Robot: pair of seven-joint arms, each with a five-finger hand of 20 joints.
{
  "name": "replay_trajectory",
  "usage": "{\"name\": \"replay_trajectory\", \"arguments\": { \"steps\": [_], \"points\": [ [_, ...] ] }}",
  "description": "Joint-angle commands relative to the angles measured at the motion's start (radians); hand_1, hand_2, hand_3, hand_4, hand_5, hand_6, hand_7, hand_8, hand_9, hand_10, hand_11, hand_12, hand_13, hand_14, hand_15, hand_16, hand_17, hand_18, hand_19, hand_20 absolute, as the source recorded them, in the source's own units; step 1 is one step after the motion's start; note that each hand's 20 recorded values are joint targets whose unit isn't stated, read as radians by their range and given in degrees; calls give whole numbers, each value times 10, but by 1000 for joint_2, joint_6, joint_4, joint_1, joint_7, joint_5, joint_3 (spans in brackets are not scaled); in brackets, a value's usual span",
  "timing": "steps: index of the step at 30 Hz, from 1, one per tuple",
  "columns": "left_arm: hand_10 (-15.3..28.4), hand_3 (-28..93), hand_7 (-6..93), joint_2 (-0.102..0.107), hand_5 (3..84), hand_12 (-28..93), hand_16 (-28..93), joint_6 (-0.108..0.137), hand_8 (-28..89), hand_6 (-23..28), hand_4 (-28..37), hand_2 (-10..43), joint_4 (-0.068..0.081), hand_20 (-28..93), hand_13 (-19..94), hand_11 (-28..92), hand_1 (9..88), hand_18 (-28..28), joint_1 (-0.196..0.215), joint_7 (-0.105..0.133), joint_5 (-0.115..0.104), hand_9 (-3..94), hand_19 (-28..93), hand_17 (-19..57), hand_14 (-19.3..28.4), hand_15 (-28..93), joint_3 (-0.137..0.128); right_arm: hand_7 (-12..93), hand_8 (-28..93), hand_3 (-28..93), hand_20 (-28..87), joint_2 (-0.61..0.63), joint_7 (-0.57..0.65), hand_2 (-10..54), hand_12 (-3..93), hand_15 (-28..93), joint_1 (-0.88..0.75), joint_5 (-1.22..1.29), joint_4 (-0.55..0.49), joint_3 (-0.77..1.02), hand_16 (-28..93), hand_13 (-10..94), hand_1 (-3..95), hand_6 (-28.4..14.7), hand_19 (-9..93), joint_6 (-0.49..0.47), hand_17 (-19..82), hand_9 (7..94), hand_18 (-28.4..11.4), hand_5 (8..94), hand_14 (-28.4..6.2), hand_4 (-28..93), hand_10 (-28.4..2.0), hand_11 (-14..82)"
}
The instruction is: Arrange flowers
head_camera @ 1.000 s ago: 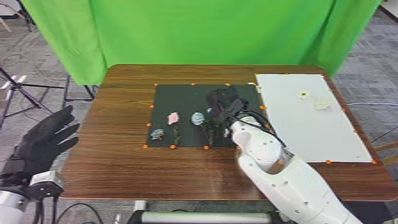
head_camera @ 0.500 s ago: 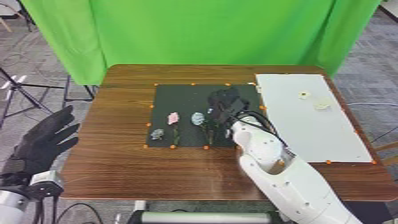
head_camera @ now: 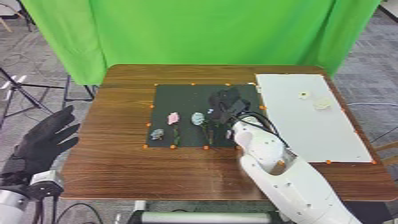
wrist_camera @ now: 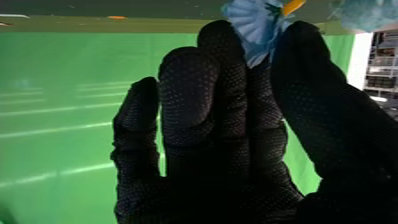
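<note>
1. Since the earlier head frames, the right hand in black fabric glove (head_camera: 229,101) has shifted slightly toward the robot's right over the flat black mat (head_camera: 182,97). Pink flower with dark green stem (head_camera: 173,118) hasn't moved.
2. Right hand: narrow, thumb and fingertips pinching the ruffled blue artificial flower (wrist_camera: 249,22) by its petals. Left hand in black fabric glove (head_camera: 43,140): wide, fingers straight, off the table's side.
3. Blue flower is at the right fingertips, over the mat. Stem hold: can't tell.
4. Step looks like the put-down. Light squeeze, lower straight down and let go so it clears the pale blue, full-headed flower (head_camera: 197,118). Petal-only grip could slip or crease.
5. Looks: thin, pleated petals, frilled edges, yellow-orange tip (wrist_camera: 292,6) beside them. Likely soft, easily bent.
</note>
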Motion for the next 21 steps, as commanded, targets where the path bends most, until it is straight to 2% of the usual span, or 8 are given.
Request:
{"name": "replay_trajectory", "arguments": {
  "steps": [1, 4, 11, 16, 18, 19, 21],
  "points": [
    [91, 699, 174, 4, 220, 215, 80, -14, -85, 6, -278, -2, 6, 82, 132, 92, 239, 187, -1, -11, -2, 178, 366, -127, 112, 151, -1, 506, 13, 781, 508, 4, -10, -95, 440, 655, -11, -6, -18, 8, 287, 673, 405, 13, 732, -10, 207, 719, -188, 594, -47, -283, -73, 309],
    [90, 699, 174, 4, 220, 215, 80, -13, -85, 6, -278, -2, 5, 82, 132, 92, 239, 187, 2, -8, -2, 178, 366, -126, 112, 152, -2, 486, 17, 782, 511, 5, -8, -95, 390, 658, -15, -11, -21, 9, 287, 666, 376, 13, 730, -18, 203, 699, -190, 596, -49, -283, -81, 363],
    [91, 697, 175, 2, 220, 215, 81, -16, -85, 6, -277, -1, 4, 82, 132, 92, 240, 187, 3, -10, -2, 179, 366, -127, 112, 151, -3, 466, 16, 792, 511, 7, 3, -95, 363, 660, -20, -11, -35, 25, 286, 653, 364, 11, 727, -33, 194, 685, -191, 590, -52, -283, -83, 382],
    [91, 698, 176, 2, 220, 214, 80, -14, -86, 6, -277, -1, 3, 82, 133, 91, 239, 187, 2, -9, -2, 179, 367, -127, 112, 150, -6, 438, 2, 816, 513, 41, 56, -95, 336, 667, -6, -4, -68, 73, 282, 632, 343, 9, 725, -2, 185, 656, -193, 575, -54, -283, -89, 397],
    [90, 698, 177, 1, 220, 214, 81, -11, -86, 6, -277, -1, 1, 82, 133, 90, 239, 187, 5, -6, -1, 179, 367, -127, 112, 151, -6, 434, -49, 835, 515, 68, 85, -95, 300, 676, 6, 7, -64, 104, 272, 608, 330, 10, 722, 5, 177, 624, -193, 555, -61, -283, -93, 416],
    [90, 698, 177, -1, 220, 214, 81, -11, -86, 6, -277, -1, 0, 82, 133, 90, 239, 187, 7, -5, -1, 179, 367, -127, 112, 151, -7, 438, -145, 855, 514, 83, 100, -95, 292, 671, 12, 4, -57, 120, 259, 578, 318, 9, 717, 7, 164, 585, -193, 532, -65, -282, -100, 417],
    [90, 698, 178, -5, 220, 214, 80, -9, -86, 6, -277, -1, -2, 82, 133, 90, 239, 187, 12, -3, -1, 179, 366, -126, 112, 150, -8, 425, -180, 874, 506, 123, 141, -95, 281, 647, 31, 11, -38, 142, 242, 531, 307, -3, 703, -15, 145, 525, -192, 486, -70, -283, -112, 396]
  ]
}}
